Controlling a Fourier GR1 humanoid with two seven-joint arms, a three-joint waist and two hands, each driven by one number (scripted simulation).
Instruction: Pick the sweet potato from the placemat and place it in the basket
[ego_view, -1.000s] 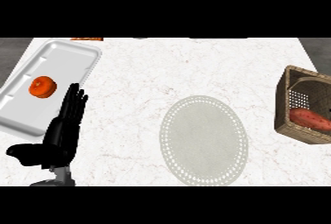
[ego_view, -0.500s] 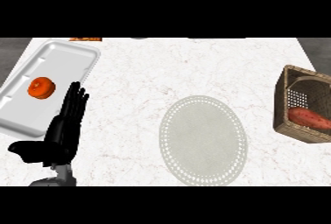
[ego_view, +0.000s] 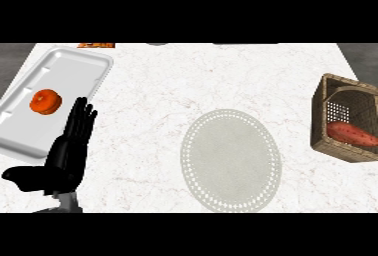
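The reddish sweet potato (ego_view: 351, 133) lies inside the brown wicker basket (ego_view: 325, 112) at the counter's right edge. The round pale grey placemat (ego_view: 230, 160) lies in the middle of the counter with nothing on it. My left hand (ego_view: 65, 154) rests at the lower left, fingers straight and pointing up, thumb out to the left, holding nothing. It stands well to the left of the placemat. My right hand does not show in the head view.
A white rectangular tray (ego_view: 70, 67) lies at the far left with a small orange round fruit (ego_view: 46, 101) in it, just above my left hand. An orange object (ego_view: 96, 45) peeks in at the counter's far edge.
The view has shifted slightly, so the basket shows a little further left in the frame. My left hand stays where it was, and the sweet potato keeps its place in the basket.
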